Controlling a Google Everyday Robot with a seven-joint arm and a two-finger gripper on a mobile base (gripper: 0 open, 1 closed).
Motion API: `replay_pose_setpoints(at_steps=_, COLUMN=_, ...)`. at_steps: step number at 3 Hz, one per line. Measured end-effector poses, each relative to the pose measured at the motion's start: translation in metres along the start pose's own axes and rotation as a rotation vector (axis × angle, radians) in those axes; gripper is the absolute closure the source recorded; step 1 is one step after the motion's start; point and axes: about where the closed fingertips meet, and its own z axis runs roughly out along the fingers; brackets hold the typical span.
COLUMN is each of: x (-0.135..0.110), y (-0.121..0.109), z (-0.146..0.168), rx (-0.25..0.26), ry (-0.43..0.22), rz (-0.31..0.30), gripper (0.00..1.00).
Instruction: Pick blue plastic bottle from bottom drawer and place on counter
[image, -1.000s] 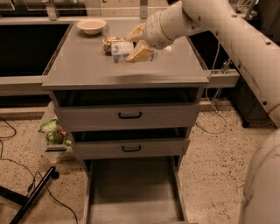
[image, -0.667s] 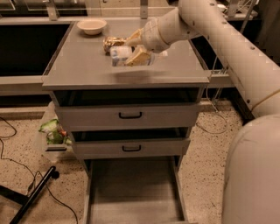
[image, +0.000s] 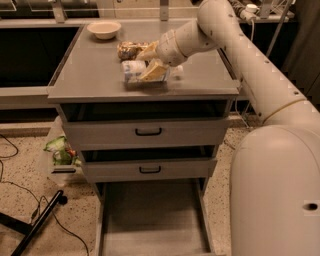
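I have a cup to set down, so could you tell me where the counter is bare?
Bare: the counter's left side before the bowl, and its right front corner. Crowded at centre: hand on bottle, packet behind.

1. No text that can actually be read anywhere here.
2. The bottle (image: 132, 70) lying on the counter (image: 90, 77) has a pale label. The print on it is a blur, so no brand or letters come out.
3. Same for the packet (image: 129, 49) just behind it: shiny wrapper, markings unreadable.
4. The gripper (image: 151, 62) sits right over the bottle near the middle of the counter, and no marking on it can be read either.
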Motion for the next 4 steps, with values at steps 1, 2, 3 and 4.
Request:
replay_pose_setpoints(at_steps=1, x=0.0004, y=0.0000, z=0.0004, rx=-0.001, ry=-0.001, rz=0.001, gripper=0.81)
replay_pose_setpoints(at_steps=2, x=0.0004, y=0.0000, z=0.0004, rx=-0.001, ry=-0.001, rz=0.001, gripper=0.58)
replay_pose_setpoints(at_steps=3, x=0.0003, y=0.0000, z=0.0004, rx=-0.001, ry=-0.001, rz=0.001, gripper=0.35)
replay_pose_setpoints(at_steps=4, x=0.0003, y=0.0000, z=0.0004, rx=-0.001, ry=-0.001, rz=0.001, gripper=0.12)
